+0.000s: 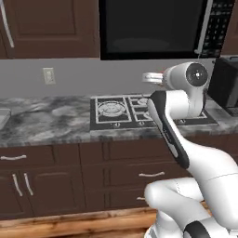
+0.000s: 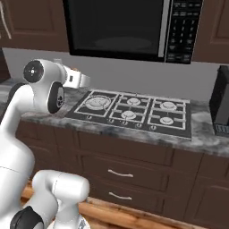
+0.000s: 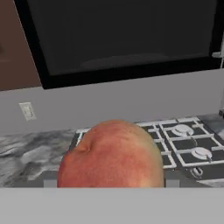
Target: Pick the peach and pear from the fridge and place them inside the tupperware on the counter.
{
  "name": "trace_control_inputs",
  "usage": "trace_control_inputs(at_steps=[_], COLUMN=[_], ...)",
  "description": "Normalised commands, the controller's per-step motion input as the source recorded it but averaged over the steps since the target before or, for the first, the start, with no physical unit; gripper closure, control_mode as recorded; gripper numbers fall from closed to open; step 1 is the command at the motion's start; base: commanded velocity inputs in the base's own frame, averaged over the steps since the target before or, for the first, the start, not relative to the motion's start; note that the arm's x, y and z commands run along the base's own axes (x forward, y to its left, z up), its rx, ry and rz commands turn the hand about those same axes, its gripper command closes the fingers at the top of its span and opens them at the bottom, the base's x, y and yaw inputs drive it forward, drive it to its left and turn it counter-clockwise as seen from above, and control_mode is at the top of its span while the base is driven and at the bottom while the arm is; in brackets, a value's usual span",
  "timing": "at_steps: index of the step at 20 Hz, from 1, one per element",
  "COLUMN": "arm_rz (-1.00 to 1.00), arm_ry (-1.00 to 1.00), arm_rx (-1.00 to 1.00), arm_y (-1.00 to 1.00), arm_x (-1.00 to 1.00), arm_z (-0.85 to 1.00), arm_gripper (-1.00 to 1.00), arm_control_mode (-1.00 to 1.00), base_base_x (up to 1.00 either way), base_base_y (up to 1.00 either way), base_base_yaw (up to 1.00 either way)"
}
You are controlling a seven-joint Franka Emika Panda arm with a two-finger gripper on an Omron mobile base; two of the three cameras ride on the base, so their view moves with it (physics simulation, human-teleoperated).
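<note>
Stovetop (image 3: 183, 142) behind claw-held peach (image 3: 111, 155)

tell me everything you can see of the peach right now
The peach shows close up in the hand view, low in the middle. It is round and reddish-orange with paler yellowish streaks, a smooth skin and a small dimple toward its upper left. It sits in front of the camera, above the marbled counter and the stove. Its lower part is cut off, and the grey fingers on it show along the bottom.
</note>
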Motion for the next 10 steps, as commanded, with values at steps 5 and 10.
trace_control_inputs(at_steps=[5, 10], arm_rz=[0.0, 0.0], arm_ry=[0.0, 0.0], arm_rx=[0.0, 0.0], arm_y=[0.0, 0.0], arm_x=[0.0, 0.0], arm_z=[0.0, 0.0], arm_gripper=[1.0, 1.0], arm_control_mode=[1.0, 1.0], base_base_x=[0.96, 0.57], base_base_y=[1.0, 1.0], base_base_yaw=[0.2, 0.18])
